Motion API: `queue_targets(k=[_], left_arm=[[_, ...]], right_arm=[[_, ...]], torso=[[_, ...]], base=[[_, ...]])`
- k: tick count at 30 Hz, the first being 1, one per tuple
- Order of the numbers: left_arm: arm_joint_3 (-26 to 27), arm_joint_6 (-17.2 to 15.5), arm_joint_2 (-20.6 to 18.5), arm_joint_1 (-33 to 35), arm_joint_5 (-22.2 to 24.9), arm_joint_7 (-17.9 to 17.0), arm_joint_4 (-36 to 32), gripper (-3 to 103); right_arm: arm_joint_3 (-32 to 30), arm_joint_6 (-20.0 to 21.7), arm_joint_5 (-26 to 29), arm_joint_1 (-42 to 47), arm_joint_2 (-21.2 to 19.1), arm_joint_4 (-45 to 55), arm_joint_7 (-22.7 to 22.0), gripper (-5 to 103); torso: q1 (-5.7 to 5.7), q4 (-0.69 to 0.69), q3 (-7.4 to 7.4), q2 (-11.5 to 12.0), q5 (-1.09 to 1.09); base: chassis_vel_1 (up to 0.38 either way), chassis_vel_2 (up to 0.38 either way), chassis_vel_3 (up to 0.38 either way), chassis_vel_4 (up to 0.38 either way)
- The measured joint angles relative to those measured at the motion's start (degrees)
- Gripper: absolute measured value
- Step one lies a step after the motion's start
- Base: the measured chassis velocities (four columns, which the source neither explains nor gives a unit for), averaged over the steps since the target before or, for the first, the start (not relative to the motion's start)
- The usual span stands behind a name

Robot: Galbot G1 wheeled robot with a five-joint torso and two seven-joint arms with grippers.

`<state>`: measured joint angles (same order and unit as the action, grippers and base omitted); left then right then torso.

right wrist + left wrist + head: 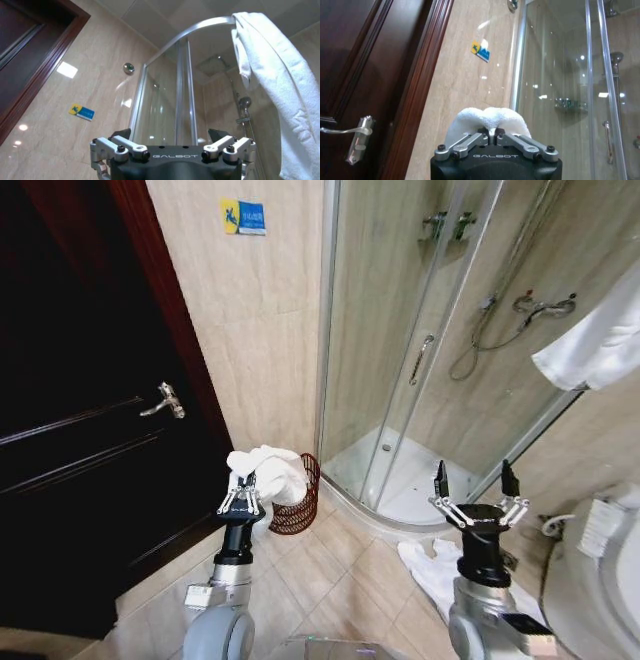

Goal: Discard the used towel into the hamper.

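Both arms are seen rising from the lower edge of the head view over a tiled bathroom floor (340,580). On the left, the left end effector (240,498) is held upright with its fingers drawn together and clamped on a bunched white towel (268,472), which bulges above and to the right of the fingertips. In the left wrist view the same towel (489,120) is seen as two rounded folds pinched between the closed fingers of the left end effector (494,134), with the beige wall and a dark wooden door (355,75) behind it.

Just behind and to the right of the held towel, the hamper (298,508) is seen standing on the floor at the foot of the wall, beside the glass shower enclosure (420,340). Its dark reddish-brown open weave is partly hidden by the towel, which overlaps the rim on the near side; whether the towel touches the rim cannot be told.

On the right, the right end effector (478,488) is held upright near the shower base with its fingers spread wide apart and nothing between them. In the right wrist view the right end effector (175,144) is again shown spread, and a second white towel (270,82) is seen hanging at the edge. A white cloth (432,568) lies on the floor beside the right arm.
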<state>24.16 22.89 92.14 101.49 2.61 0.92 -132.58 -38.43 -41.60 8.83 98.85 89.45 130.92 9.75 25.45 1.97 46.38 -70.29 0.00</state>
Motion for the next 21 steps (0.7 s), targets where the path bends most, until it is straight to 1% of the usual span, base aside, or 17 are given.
queue_targets(k=[4, 8, 15, 21], left_arm=[[0.16, 0.03, 0.00, 0.05, -1.33, 0.12, 0.15, 4], [0.50, 0.12, 0.00, -0.03, -4.10, 0.12, 0.78, 4], [0.42, 0.31, 0.00, 0.00, -4.60, 0.12, 0.86, 4], [0.59, 1.45, 0.00, -0.68, -3.67, 0.04, 1.50, 4]], right_arm=[[-0.18, 0.46, -0.44, 0.20, 0.09, 0.02, -0.50, 100], [-0.28, 0.67, -0.51, 0.34, 0.04, 0.14, -0.67, 100], [-0.18, 0.71, -0.65, 0.47, 0.24, 0.05, -0.49, 100], [-0.28, 1.06, -0.92, 0.85, 0.26, 0.05, -0.22, 100]], torso=[[0.00, 0.00, 0.00, 0.00, 0.00], [0.00, 0.00, 0.00, 0.00, 0.00], [0.00, 0.00, 0.00, 0.00, 0.00], [0.00, 0.00, 0.00, 0.00, 0.00]], base=[[0.000, 0.000, 0.000, 0.000], [0.000, 0.000, 0.000, 0.000], [0.000, 0.000, 0.000, 0.000], [-0.037, -0.043, -0.033, -0.032]])
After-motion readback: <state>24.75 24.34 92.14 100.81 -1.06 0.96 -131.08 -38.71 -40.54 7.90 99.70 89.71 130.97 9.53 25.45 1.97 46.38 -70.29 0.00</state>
